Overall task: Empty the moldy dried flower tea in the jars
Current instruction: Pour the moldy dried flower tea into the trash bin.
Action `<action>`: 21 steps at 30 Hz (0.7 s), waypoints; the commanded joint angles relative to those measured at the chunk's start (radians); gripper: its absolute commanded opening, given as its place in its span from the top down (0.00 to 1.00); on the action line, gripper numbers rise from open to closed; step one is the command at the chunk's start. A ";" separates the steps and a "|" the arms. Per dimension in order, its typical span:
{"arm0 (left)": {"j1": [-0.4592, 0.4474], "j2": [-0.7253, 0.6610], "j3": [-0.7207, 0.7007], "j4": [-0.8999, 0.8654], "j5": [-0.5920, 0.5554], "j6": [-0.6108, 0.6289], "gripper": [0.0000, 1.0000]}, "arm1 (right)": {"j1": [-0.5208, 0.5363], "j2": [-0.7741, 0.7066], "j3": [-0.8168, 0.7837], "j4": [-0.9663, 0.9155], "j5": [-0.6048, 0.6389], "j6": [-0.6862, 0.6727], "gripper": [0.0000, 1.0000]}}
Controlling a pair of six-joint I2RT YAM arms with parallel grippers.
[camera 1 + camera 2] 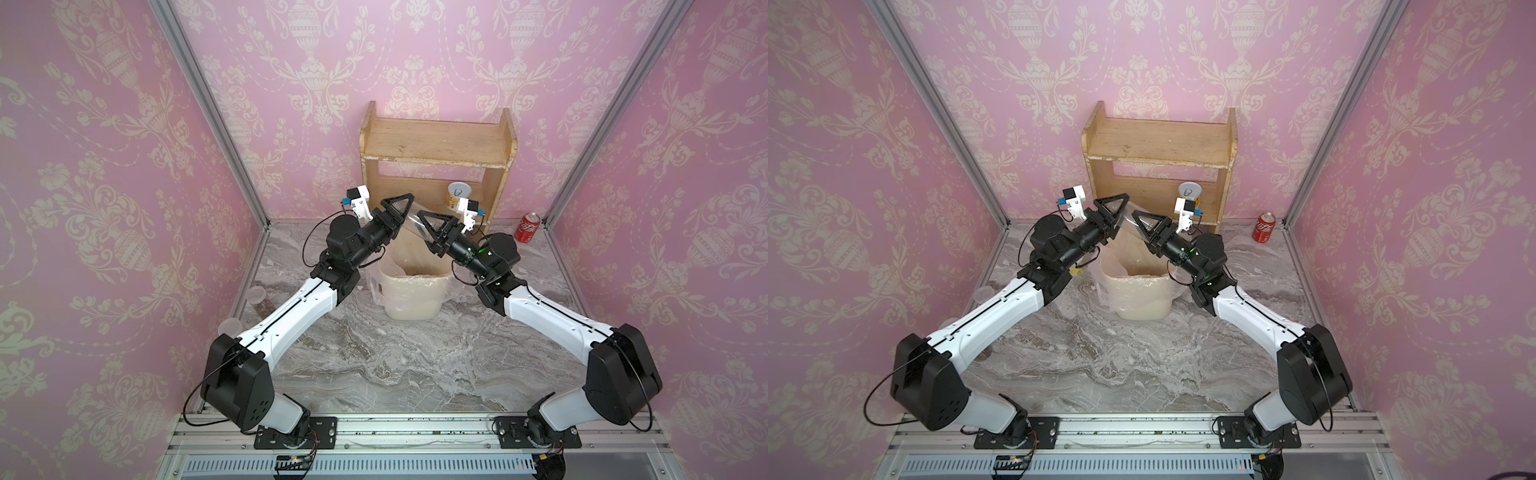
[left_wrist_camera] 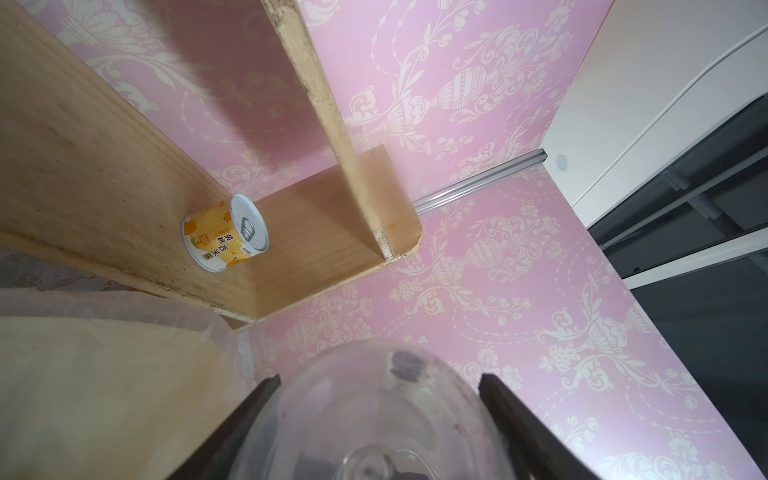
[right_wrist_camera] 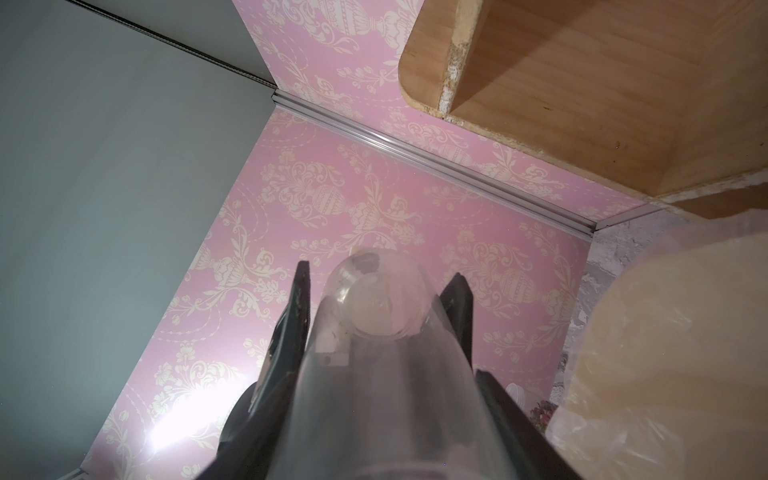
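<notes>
Pink damask-papered walls [image 1: 104,166] on three sides; aluminium corner posts [image 1: 208,104]; grey marbled floor [image 1: 395,365]; worn wooden shelf [image 1: 436,141] against the rear wall.

"黄桃西米露" on the yellow tin [image 2: 216,239]; white script, perhaps Coca-Cola's, on the red can [image 1: 528,227]

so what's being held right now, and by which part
The clear jar, clamped across its side walls by the right gripper. The left gripper flanks its other end; whether it grips cannot be told.
</notes>
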 commanded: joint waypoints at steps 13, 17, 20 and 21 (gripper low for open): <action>0.006 -0.190 0.069 -0.441 -0.096 0.536 0.01 | -0.024 -0.278 -0.007 -0.446 0.014 -0.374 0.53; 0.005 -0.259 0.072 -0.585 -0.163 0.742 0.01 | -0.025 -0.390 0.053 -0.783 0.077 -0.604 0.53; 0.006 -0.305 0.041 -0.636 -0.148 0.886 0.01 | -0.026 -0.458 0.097 -0.996 0.109 -0.742 0.51; 0.006 -0.320 0.027 -0.651 -0.140 0.927 0.01 | -0.024 -0.478 0.140 -1.066 0.117 -0.799 0.51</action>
